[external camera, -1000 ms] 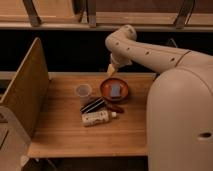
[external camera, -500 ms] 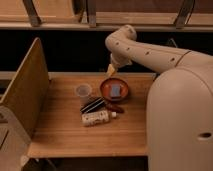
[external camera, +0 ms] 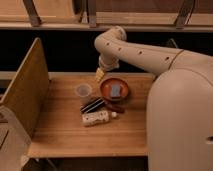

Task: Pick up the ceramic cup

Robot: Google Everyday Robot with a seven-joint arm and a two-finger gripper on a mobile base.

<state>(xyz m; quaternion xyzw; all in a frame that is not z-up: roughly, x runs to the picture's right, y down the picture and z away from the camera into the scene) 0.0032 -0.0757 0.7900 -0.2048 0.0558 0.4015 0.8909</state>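
the cup (external camera: 83,90) stands upright on the bench (external camera: 60,132), just left of the red bowl (external camera: 103,93). the dark packet (external camera: 93,105) and the white bottle (external camera: 97,118), which lies on its side, are in front of it. compare with one second ago: the cup, bowl and clutter sit where they sat, and nothing has shifted. the pincer (external camera: 100,75) hangs over the rear of the bench, between cup and bowl and apart from both, further left than before. you cannot tell from this view whether it is spread or pressed together. treat the approach as under way but still short of the cup, which is not yet held. expect the next move to call for a shift left and down onto the cup, clear of the bowl's rim.
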